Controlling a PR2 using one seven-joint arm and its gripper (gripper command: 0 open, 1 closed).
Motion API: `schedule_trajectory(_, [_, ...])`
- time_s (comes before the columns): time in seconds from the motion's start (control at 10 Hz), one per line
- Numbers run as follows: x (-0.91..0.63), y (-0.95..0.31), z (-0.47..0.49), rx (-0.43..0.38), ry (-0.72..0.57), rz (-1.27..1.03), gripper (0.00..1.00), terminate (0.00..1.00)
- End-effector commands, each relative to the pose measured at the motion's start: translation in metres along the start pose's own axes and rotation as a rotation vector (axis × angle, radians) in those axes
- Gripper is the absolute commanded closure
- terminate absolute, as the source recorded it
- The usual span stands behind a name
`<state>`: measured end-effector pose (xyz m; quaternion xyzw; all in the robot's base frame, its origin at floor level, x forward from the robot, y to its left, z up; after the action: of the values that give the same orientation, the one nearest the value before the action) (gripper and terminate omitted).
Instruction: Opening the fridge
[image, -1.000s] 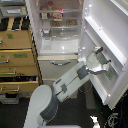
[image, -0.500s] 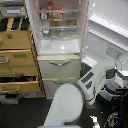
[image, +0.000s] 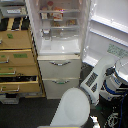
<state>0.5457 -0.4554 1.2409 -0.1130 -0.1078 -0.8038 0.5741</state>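
The tall white fridge (image: 60, 50) stands with its large upper door (image: 107, 27) swung wide open toward the exterior view's right. The shelved interior (image: 60, 22) shows, with food items on the shelves. Below it, two drawers with silver handles (image: 60, 63) are closed. My white arm (image: 97, 80) rises from the bottom centre toward the lower part of the open door. Its gripper (image: 115, 61) is a blur against the door's inner side, so I cannot make out the fingers or whether it touches the door.
A tan wooden drawer cabinet (image: 17, 60) stands at the fridge's left, with its lower drawers pulled out. The blue and white thing by the open door is part of my arm. My rounded white shoulder (image: 72, 107) fills the bottom centre.
My arm has dropped from the door's mid-height edge and drawn back toward the exterior view's lower right. The fridge door has swung further open.
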Motion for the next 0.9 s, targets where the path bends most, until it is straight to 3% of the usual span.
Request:
schedule_trajectory(0.1, [0.186,-0.079,-0.146,0.143,-0.036,0.156,0.0,0.0])
schedule_trajectory(0.5, [-0.131,-0.021,-0.095,0.245,-0.053,0.518,0.0,0.0])
schedule_trajectory(0.9, [-0.296,-0.046,-0.097,0.273,-0.048,0.667,0.0,0.0])
